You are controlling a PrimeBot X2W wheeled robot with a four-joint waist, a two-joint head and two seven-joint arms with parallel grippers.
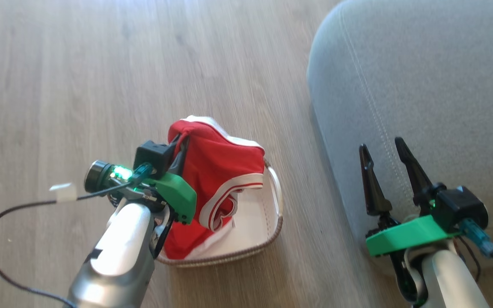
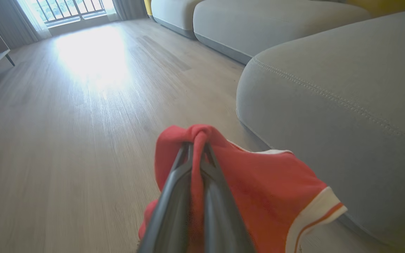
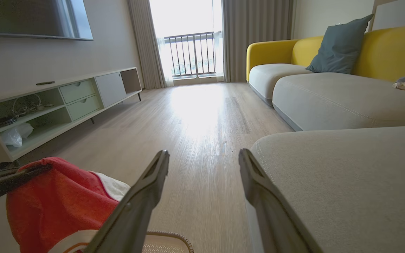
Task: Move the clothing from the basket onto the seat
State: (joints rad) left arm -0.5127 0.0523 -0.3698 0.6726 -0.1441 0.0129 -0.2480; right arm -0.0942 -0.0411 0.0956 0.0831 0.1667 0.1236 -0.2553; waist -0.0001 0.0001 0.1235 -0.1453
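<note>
We hold our left gripper clenched on a bunched fold of the soft red fabric garment with white red-striped bands, which hangs crumpled over the small cream plastic basket with brown woven rim, likely for carrying to the large grey upholstered seat cushion right of the basket, where our right gripper waits spread and empty

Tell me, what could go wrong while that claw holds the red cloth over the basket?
The left claw pinches just a small fold of the red garment, so it might slip free. Its lower part hangs into the basket and may drag or tip it on the way to the seat.
</note>
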